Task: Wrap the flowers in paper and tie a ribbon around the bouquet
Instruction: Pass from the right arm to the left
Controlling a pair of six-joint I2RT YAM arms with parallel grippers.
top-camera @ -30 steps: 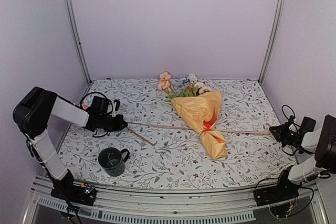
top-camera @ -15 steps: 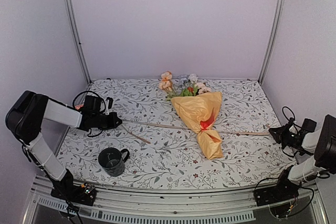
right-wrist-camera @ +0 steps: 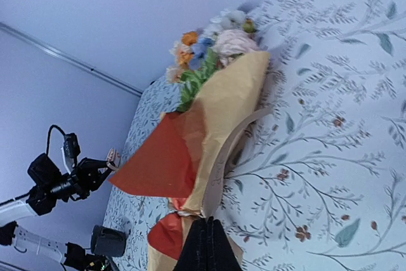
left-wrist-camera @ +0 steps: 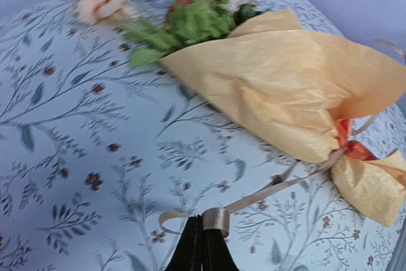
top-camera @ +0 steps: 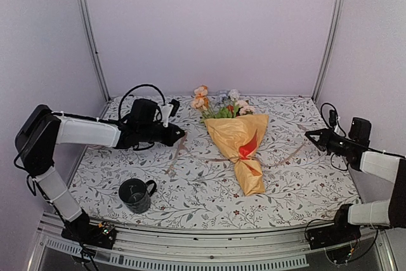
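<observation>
Bouquet (top-camera: 240, 147): middle of the table (top-camera: 190, 188), heads toward far edge | left gripper (left-wrist-camera: 202, 236) pinched shut on ribbon (left-wrist-camera: 273, 190) | ribbon rings the waist; light, limp, probably slippery, so grip near ends; paper (right-wrist-camera: 222, 93) crushes easily | right gripper (right-wrist-camera: 204, 233) clamped on other end | wrist views show both pinches; top view too small.
</observation>
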